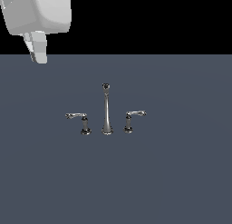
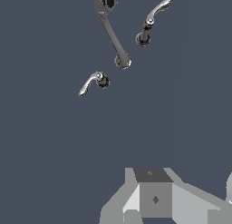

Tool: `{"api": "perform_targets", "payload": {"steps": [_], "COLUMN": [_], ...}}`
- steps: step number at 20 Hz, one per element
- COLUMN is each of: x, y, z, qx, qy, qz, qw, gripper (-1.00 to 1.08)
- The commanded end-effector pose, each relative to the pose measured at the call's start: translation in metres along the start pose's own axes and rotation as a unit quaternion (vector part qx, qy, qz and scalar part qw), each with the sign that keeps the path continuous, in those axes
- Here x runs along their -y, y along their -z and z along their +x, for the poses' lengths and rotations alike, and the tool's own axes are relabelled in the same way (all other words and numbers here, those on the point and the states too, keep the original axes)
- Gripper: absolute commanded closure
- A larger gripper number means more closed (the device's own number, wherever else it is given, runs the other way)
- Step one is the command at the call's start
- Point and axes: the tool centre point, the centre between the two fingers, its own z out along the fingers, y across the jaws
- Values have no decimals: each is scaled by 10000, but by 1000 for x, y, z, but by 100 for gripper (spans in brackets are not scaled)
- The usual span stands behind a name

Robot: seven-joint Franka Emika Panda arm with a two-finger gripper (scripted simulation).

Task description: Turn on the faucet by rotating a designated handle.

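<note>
Approach step: the fingers [image 1: 38,51], gap unreadable, hang well apart from the handle [image 1: 78,119]; next, descend to its lever.

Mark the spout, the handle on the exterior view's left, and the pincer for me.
spout [image 1: 107,110]: exterior view, mid-shaft.
handle [image 1: 76,115]: exterior view, lever arm, the exterior view's left.
pincer [image 1: 40,53]: exterior view, white finger at upper corner, far above the faucet.

Bare simulated test scene, not a real room: flat featureless grey-blue floor [image 1: 181,182] under a black void, with only a small chrome faucet [image 1: 106,110] standing at its centre, unattached to any sink.
</note>
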Motion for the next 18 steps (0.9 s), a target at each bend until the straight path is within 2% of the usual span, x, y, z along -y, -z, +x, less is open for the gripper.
{"api": "perform_targets", "payload": {"steps": [1,9,18], "x": [11,39,65], "y": [-13,-50,-86], "z": [3,17,35], "qx": [-6,-27,-57], "qy": [-245,-935,-1610], "qz": [6,6,-3], "qw": [9997,9956,9869], "gripper": [108,108,108]}}
